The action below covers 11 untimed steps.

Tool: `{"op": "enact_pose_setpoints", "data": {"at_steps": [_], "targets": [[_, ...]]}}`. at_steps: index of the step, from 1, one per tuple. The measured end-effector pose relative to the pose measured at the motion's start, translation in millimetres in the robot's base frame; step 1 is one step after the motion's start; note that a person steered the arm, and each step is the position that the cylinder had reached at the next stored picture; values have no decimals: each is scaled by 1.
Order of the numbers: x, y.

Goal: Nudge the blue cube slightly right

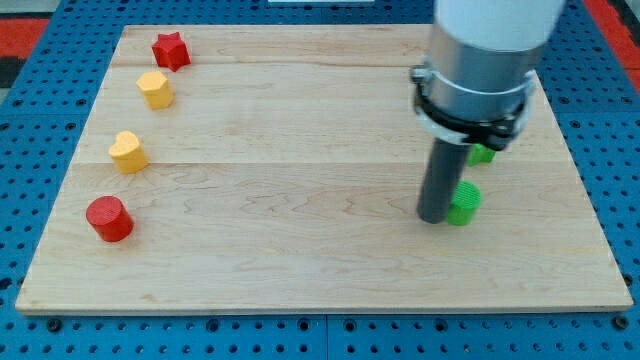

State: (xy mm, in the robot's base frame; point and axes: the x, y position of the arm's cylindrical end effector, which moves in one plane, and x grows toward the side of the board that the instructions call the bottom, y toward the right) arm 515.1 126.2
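My tip [434, 216] is seen resting on the wooden tabletop [300, 250] at the view's right, touching the left side of a green block [464, 204]; no fingers are carried, only the dark rod; a second green block [483, 153] is partly hidden behind the arm; the blue cube cannot be made out; a red star [171, 50], two yellow blocks [155, 89] [128, 152] and a red cylinder [109, 219] are ranged along the view's left.

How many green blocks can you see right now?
2. One green block sits right beside my tip, on its right; another green block peeks out behind the arm, above it. More blocks may be hidden there.
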Motion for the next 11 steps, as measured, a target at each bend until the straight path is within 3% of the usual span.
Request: {"op": "enact_pose_setpoints", "data": {"at_steps": [1, 2, 4, 6, 8, 11], "targets": [[0, 27], [-26, -21], [-136, -37], [-203, -13], [-219, 37], [-203, 31]]}}
